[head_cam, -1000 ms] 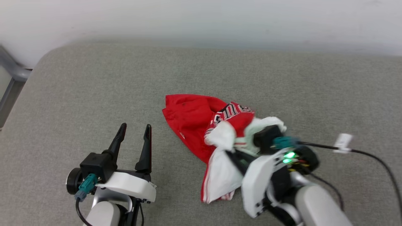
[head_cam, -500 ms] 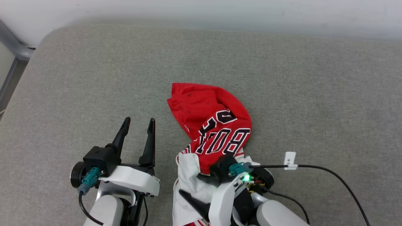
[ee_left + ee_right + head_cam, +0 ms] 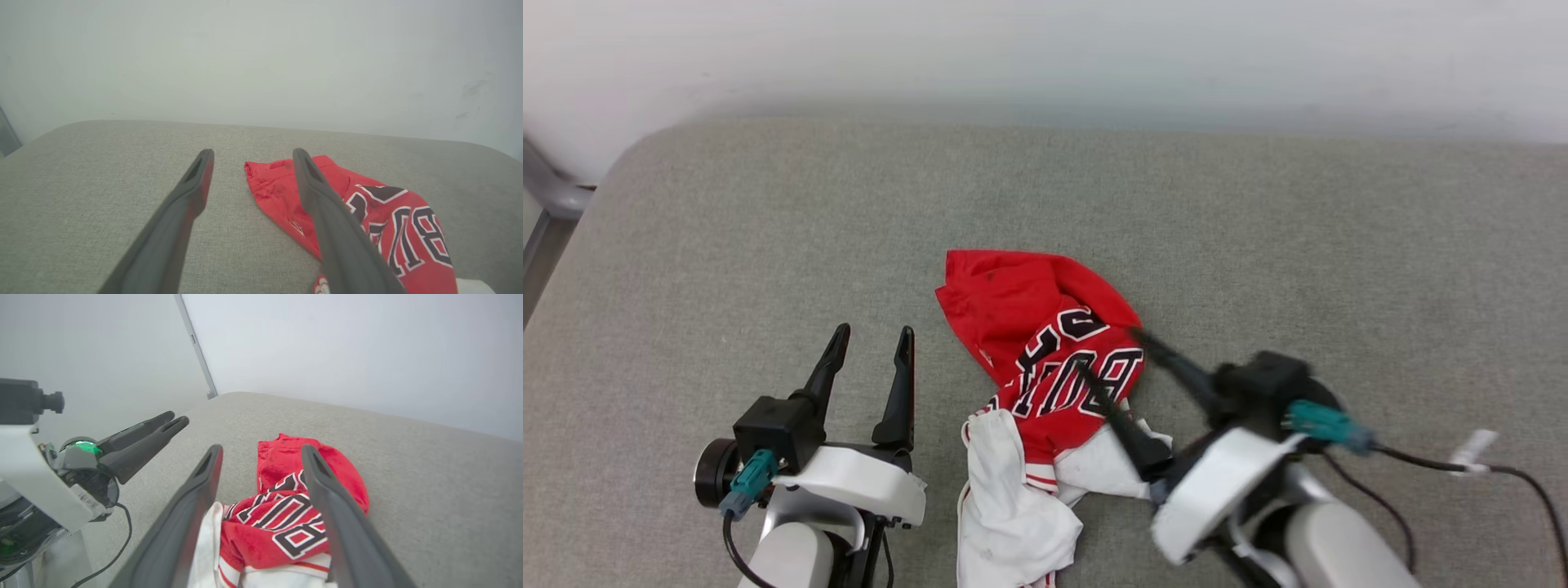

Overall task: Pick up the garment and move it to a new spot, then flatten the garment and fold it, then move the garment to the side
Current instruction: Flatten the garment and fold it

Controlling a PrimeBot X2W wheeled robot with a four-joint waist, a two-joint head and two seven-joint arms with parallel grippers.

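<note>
Right hand [image 3: 1107,347] hangs over the shirt [image 3: 1013,302] with its two fingers spread wide and gripping nothing; in its own wrist view the black lettering [image 3: 286,522] lies between the fingers, and I cannot tell whether a fingertip brushes the cloth; I judge the hand is free so that the shirt can settle at its new spot before flattening. Left hand [image 3: 874,333] waits just left of the shirt, fingers apart and empty, pointing toward the far wall; it seems parked there, ready to take the red hem close beside it. Crumpled, the shirt lies near the middle of the grey worktop [image 3: 1258,229], red body toward the far side, lettering up, white sleeves [image 3: 1013,506] bunched at the near edge; it is not yet flat.

Half a second ago the right hand sat low at the near edge, buried in the white sleeve cloth; now it is clear of that cloth, a little higher, fingers open. A second ago the lettering was scrunched and mostly hidden; now it lies face up. Left hand holds the same pose in all three head views; the camera itself has shifted a little.
</note>
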